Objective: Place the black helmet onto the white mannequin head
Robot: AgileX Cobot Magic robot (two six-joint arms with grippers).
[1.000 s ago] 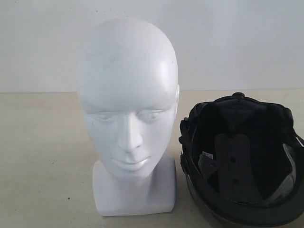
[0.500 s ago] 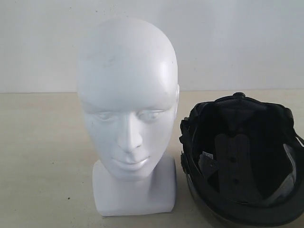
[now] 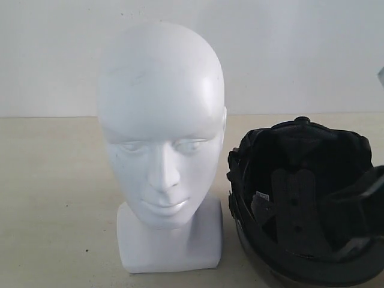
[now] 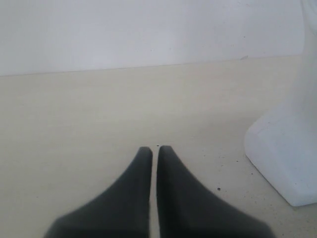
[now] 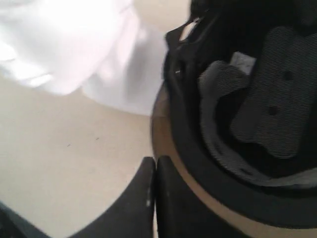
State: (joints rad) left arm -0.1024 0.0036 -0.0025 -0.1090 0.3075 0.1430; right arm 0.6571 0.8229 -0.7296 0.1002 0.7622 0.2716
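Observation:
The white mannequin head (image 3: 161, 144) stands upright on the table, face toward the exterior camera. Right beside it the black helmet (image 3: 288, 198) lies upside down, its padded lining showing. In the exterior view a dark blurred part of my right arm (image 3: 367, 195) reaches in from the right edge in front of the helmet. In the right wrist view my right gripper (image 5: 156, 159) is shut and empty, its tips by the helmet's tinted visor rim (image 5: 161, 124). My left gripper (image 4: 154, 148) is shut and empty, low over the table, with the head's block base (image 4: 285, 148) a short way off.
The beige tabletop (image 3: 54, 198) spreads to the left of the head and meets a plain white wall (image 3: 300, 54) behind. A small grey shape (image 3: 381, 72) shows at the right edge of the exterior view.
A dark blurred part of my right arm has come in from the right edge, in front of the helmet. The head and helmet have not moved.

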